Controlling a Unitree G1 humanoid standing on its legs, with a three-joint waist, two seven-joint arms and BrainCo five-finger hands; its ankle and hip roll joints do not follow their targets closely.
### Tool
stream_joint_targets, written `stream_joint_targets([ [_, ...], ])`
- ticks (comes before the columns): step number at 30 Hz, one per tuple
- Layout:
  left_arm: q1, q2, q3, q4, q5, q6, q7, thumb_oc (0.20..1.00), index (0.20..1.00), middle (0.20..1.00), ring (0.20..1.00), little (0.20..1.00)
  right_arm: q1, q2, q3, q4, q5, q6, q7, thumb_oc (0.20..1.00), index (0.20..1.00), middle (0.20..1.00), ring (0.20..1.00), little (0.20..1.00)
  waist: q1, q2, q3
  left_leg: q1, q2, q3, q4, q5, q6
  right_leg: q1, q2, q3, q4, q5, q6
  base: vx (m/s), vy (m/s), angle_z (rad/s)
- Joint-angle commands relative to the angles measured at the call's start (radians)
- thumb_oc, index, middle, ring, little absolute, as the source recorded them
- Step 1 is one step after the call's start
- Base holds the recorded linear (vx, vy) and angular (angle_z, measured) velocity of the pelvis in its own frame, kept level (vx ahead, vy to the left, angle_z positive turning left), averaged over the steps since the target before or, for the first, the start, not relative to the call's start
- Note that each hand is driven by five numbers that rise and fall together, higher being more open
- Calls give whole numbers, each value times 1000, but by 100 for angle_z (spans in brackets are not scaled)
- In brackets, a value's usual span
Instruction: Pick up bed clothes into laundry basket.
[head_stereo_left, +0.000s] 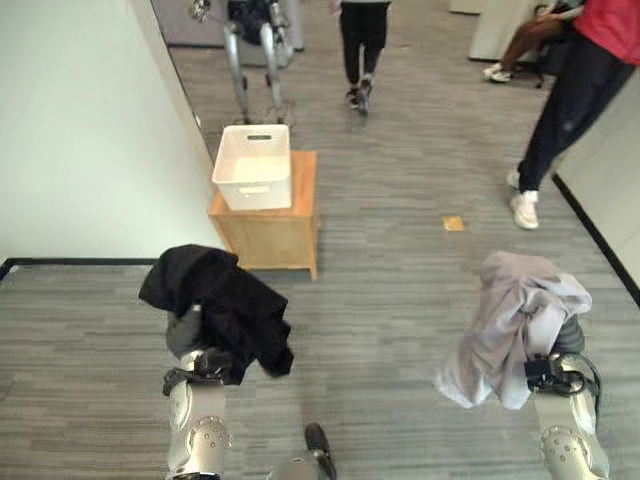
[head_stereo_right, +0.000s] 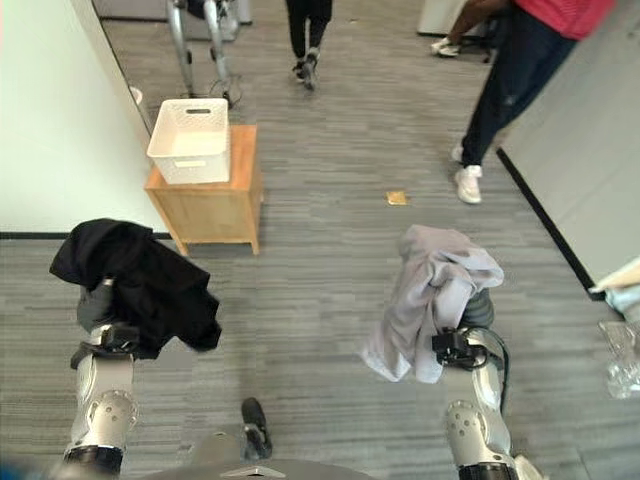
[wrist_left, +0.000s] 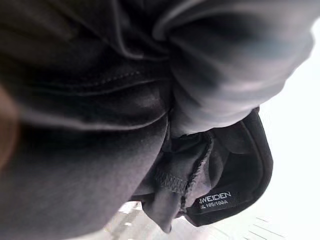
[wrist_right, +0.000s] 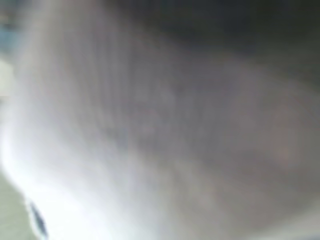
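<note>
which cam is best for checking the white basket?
Left eye view: the white laundry basket sits whole on the wooden side table, open top and handle slot visible. Right eye view shows the same basket, farther toward the corner. Left wrist view shows black garment; right wrist view shows grey garment.

A crumpled black cloth garment (head_stereo_left: 222, 305) at left, a pale lilac-grey one (head_stereo_left: 510, 325) at right, a white perforated plastic basket (head_stereo_left: 253, 165) on the far light-brown wooden cabinet (head_stereo_left: 270, 225), over grey streaked carpet (head_stereo_left: 400, 270).
</note>
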Motion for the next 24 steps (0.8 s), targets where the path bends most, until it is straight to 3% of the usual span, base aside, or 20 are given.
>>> stream_joint_targets([
  [1,-26,86,-1,-120,46,-69,-15,200,200,200,200,200,-105,-53,-36,-23,-33,-30,14,200,200,200,200,200,18,133,5,72,156,25,-106,92,-112,-131,44,34,-207,-54,-33,475,106,108],
  [3,-38,90,-1,-118,39,-57,-26,200,200,200,200,200,-108,-64,-53,-41,-35,-25,29,200,200,200,200,200,-9,151,25,149,141,-14,-109,46,-120,-258,7,-13,-352,-140,-76,612,-40,68],
  [4,-34,89,1,-118,32,-55,-33,200,200,200,200,200,-109,-70,-62,-42,-37,-24,27,200,200,200,200,200,-20,152,26,169,136,-41,-109,27,-126,-258,15,-17,-452,-151,-84,523,-102,97],
  [5,-34,89,1,-118,32,-55,-33,200,200,200,200,200,-109,-70,-62,-42,-37,-24,27,200,200,200,200,200,-21,153,26,169,137,-42,-109,27,-126,-256,16,-19,-455,-149,-85,594,-256,110],
  [6,-32,85,4,-110,20,-55,-50,200,200,200,200,200,-101,-77,-86,-31,-34,-29,25,200,200,200,200,200,-51,133,21,220,113,-101,-104,-25,-145,-258,67,74,-746,-181,-80,410,-190,117],
  [7,-33,85,5,-110,20,-55,-50,200,200,200,200,200,-102,-77,-85,-31,-34,-29,25,200,200,200,200,200,-52,135,22,221,116,-101,-104,-23,-146,-249,70,71,-762,-171,-81,605,-258,99],
  [9,-45,86,1,-89,25,-63,-68,200,200,200,200,200,-92,-84,-116,-35,-46,-31,29,200,200,200,200,200,-78,124,17,252,109,-151,-106,-57,-160,-249,98,201,-934,-152,-56,500,-210,112],
  [10,-53,87,-6,-82,41,-69,-80,200,200,200,200,200,-90,-97,-143,-35,-65,-34,33,200,200,200,200,200,-92,114,10,278,102,-200,-103,-89,-166,-273,96,282,-987,-110,-25,593,-313,152],
  [11,-53,83,-4,-76,50,-72,-82,200,200,200,200,200,-86,-104,-157,-34,-68,-37,40,200,200,200,200,200,-99,106,6,284,102,-217,-89,-101,-168,-270,106,306,-976,-100,-19,579,-339,164],
  [14,-43,65,7,-83,45,-73,-96,200,200,200,200,200,-79,-117,-182,-28,-63,-39,56,200,200,200,200,200,-95,100,-7,291,124,-248,-2,-100,-190,-245,113,283,-920,-112,-43,336,-234,97],
  [16,-36,42,5,-83,33,-72,-99,200,200,200,200,200,-82,-141,-202,-24,-53,-45,51,200,200,200,200,200,-87,95,-1,220,156,-255,194,-17,-227,-196,107,253,-936,-117,-69,239,-322,25],
  [17,-44,30,0,-96,-7,-75,-93,200,200,200,200,200,-97,-173,-218,-18,-27,-61,40,200,200,200,200,200,-68,66,24,68,190,-255,465,81,-262,-123,96,193,-952,-145,-126,264,-478,49],
  [19,-41,31,-5,-100,-13,-73,-85,200,200,200,200,200,-106,-191,-213,-15,-21,-62,36,200,200,200,200,200,-59,53,39,10,211,-236,543,93,-273,-94,89,161,-958,-157,-144,150,-298,112],
  [20,-37,38,-6,-96,-21,-71,-82,200,200,200,200,200,-113,-226,-210,1,-25,-58,26,200,200,200,200,200,-47,43,51,-23,266,-185,551,111,-278,-56,86,134,-971,-172,-158,143,-151,79],
  [22,-33,43,-7,-87,-29,-55,-82,200,200,200,200,200,-115,-260,-210,1,-24,-41,24,200,200,200,200,200,-37,36,51,-48,338,-118,443,138,-285,-11,71,91,-1005,-186,-163,260,-117,46],
  [23,-24,51,-16,-66,-30,-43,-77,200,200,200,200,200,-129,-310,-193,10,-41,-20,29,200,200,200,200,200,-24,49,30,-38,357,-78,221,149,-290,14,75,57,-1019,-205,-145,349,12,87],
  [24,-22,59,-15,-43,-28,-42,-73,200,200,200,200,200,-142,-362,-181,22,-55,-8,43,200,200,200,200,200,-20,55,22,-23,350,-72,78,167,-292,30,72,41,-1024,-225,-134,281,41,92],
])
